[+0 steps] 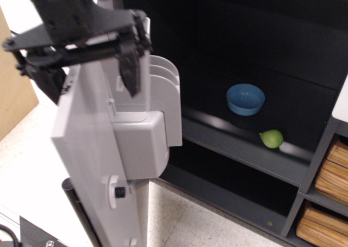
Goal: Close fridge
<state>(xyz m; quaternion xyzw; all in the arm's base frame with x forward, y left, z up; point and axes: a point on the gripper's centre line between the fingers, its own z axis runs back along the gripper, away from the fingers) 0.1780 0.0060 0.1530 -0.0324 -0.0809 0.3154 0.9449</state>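
The fridge (261,51) is a black cabinet with a dark shelved interior, standing open. Its light grey door (92,149) hangs open at the left, edge-on to the camera, with grey bins on its inner face (155,122). My black gripper (87,62) is at the top of the door, open, with one finger (130,65) on the inner side and the other (41,75) on the outer side of the door's top edge. A blue bowl (245,98) and a green pear-like fruit (271,138) sit on the middle shelf.
Grey shelving with tan woven baskets (326,198) stands at the right. A tan board (13,94) leans at the far left. The floor (179,220) is speckled white. A black handle is on the door's outer face.
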